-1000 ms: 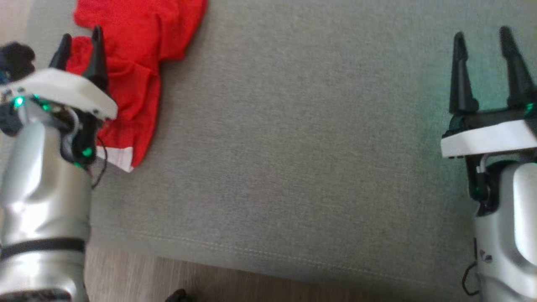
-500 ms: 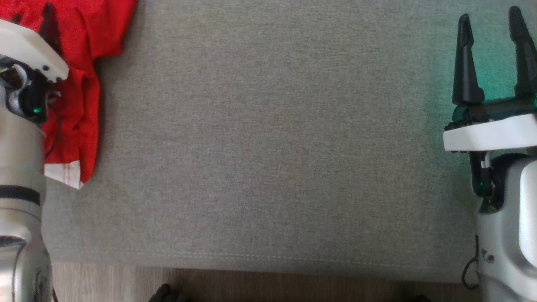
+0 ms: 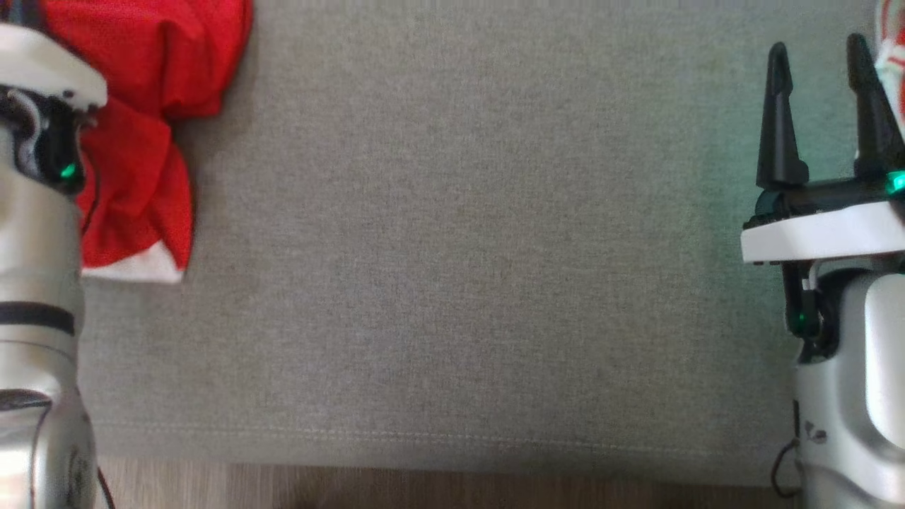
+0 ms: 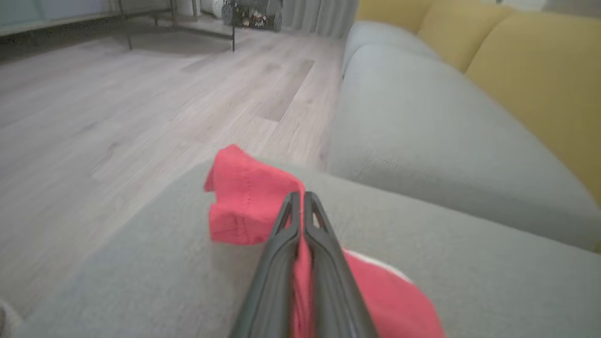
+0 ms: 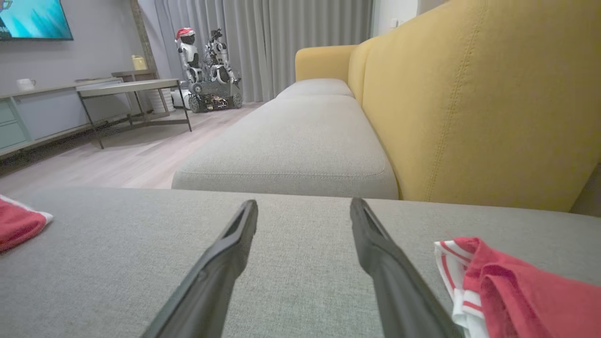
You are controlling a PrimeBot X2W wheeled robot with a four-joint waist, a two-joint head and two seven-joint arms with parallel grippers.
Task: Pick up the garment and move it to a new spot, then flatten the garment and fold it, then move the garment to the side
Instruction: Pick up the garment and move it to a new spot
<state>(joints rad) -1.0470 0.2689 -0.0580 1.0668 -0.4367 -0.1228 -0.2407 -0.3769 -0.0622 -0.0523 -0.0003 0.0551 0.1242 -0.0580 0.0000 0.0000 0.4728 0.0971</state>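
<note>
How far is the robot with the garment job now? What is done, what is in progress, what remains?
Done: the left gripper is shut on the red garment, so the grasp looks made. In hand: moving it to a new spot; the cloth is bunched at the left end of the grey cushion. Left: flattening, folding, moving it aside. The right gripper is open, holding nothing.

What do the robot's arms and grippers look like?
The left forearm, with a black band, and right forearm are glossy silver. Each wrist has a white plate and green lights. The left gripper and right gripper have long tapering black fingers.
</note>
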